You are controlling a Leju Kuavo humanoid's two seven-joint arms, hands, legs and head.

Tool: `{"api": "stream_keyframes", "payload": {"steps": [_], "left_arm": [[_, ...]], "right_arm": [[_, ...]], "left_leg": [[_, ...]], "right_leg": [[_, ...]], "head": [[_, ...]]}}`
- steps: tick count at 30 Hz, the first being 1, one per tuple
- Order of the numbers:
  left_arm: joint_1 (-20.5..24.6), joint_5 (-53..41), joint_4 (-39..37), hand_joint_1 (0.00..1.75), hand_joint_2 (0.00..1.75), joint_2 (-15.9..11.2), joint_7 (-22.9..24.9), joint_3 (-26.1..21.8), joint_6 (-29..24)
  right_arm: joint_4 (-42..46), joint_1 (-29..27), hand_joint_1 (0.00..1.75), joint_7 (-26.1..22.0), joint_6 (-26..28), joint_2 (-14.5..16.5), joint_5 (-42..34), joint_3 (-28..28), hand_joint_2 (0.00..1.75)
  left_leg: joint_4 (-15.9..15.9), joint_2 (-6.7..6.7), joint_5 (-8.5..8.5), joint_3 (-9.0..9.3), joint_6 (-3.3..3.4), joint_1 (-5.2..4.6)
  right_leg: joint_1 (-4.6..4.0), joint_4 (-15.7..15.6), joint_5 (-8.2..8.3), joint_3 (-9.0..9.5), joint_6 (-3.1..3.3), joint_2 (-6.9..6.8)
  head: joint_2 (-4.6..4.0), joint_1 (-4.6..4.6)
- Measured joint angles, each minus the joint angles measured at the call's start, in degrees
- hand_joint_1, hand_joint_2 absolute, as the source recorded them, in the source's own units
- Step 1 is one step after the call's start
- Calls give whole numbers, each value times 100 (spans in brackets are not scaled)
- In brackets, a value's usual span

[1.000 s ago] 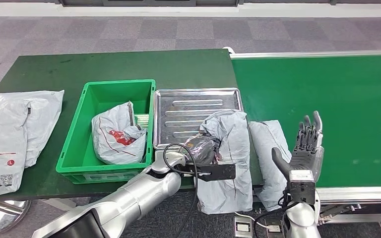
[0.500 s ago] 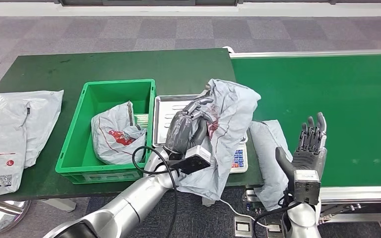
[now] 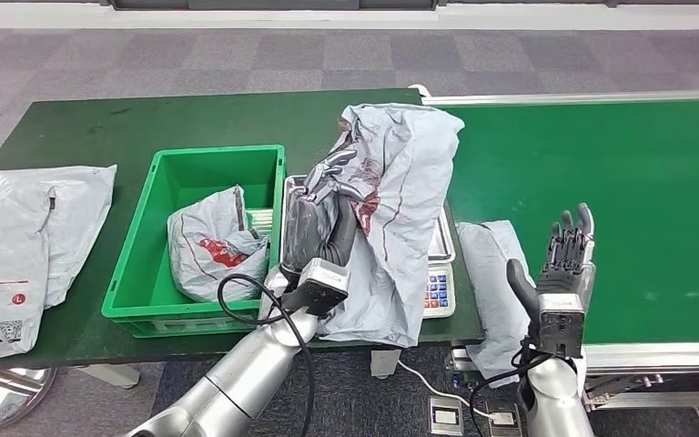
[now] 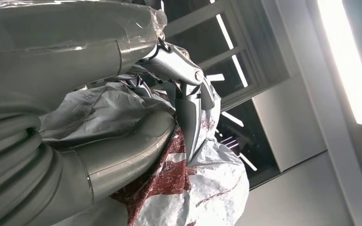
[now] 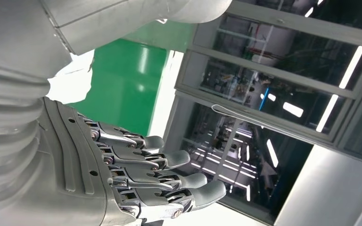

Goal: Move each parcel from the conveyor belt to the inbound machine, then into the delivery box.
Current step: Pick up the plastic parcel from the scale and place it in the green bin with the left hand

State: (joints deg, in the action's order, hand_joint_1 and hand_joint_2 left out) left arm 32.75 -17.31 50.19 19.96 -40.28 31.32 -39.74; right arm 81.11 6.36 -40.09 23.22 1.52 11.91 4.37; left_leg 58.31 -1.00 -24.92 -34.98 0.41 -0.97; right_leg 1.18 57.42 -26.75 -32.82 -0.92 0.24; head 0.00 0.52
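Nearest me, my right hand (image 3: 566, 264) stands upright at the belt's near edge, palm turned toward the other arm, fingers (image 5: 169, 181) straight, close together and holding nothing. Just beside it a second grey parcel (image 3: 496, 282) lies on the seam between bench (image 3: 100, 127) and conveyor belt (image 3: 601, 173), its long axis running away from me and its near end hanging off the edge.

My left hand (image 3: 323, 214) has the grey poly-mailer parcel (image 3: 391, 200) raised above the scale tray (image 3: 443, 238). The fingers (image 4: 188, 101) are curled into the crumpled film by a dark red patch, thumb on the other side, so I judge the grip firm. The bag hangs from that hold: long axis roughly vertical, bunched top pointing up and away, loose tail drooping toward me past the scale's keypad (image 3: 437, 291).

The relation that matters: the green delivery box (image 3: 136, 264) sits directly to the left of the held parcel, touching the tray, and my left hand is far nearer to it. One bagged parcel (image 3: 214, 246) already lies inside. I'd expect the dragging tail to snag the box wall unless carried high.

Farther left, two flat grey bags (image 3: 27, 237) rest on the bench.
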Motion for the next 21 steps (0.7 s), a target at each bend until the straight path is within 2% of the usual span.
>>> {"api": "stream_keyframes", "payload": {"steps": [5,11,14,18,21], "left_arm": [[-68,15,214,175,175,-14,1,-6,0],[-94,326,360,175,175,-57,0,23,0],[-82,17,320,175,175,-73,1,7,0],[76,-1119,157,175,175,-75,2,-489,0],[212,-1416,32,175,175,-71,7,-925,0]], "right_arm": [[-139,50,0,-1,-44,-48,-84,0,175],[-361,45,0,-2,-381,-165,-669,-2,175],[-433,4,0,-2,-395,-196,-840,-1,175],[-523,-35,0,-2,-292,-202,-905,-26,175],[-579,-38,0,-3,-248,-202,-914,-66,175]], "left_leg": [[0,0,0,-1,0,0],[0,1,-1,-3,0,0],[0,1,0,-4,0,0],[0,4,0,-5,-1,0],[0,6,1,-4,-2,1]], "right_leg": [[0,0,0,-2,0,0],[0,-1,0,-5,0,0],[0,-1,0,-5,0,0],[0,0,0,-9,0,3],[-1,0,0,-10,1,4]], "head": [[0,0],[0,0],[0,0],[0,0],[0,1]]}}
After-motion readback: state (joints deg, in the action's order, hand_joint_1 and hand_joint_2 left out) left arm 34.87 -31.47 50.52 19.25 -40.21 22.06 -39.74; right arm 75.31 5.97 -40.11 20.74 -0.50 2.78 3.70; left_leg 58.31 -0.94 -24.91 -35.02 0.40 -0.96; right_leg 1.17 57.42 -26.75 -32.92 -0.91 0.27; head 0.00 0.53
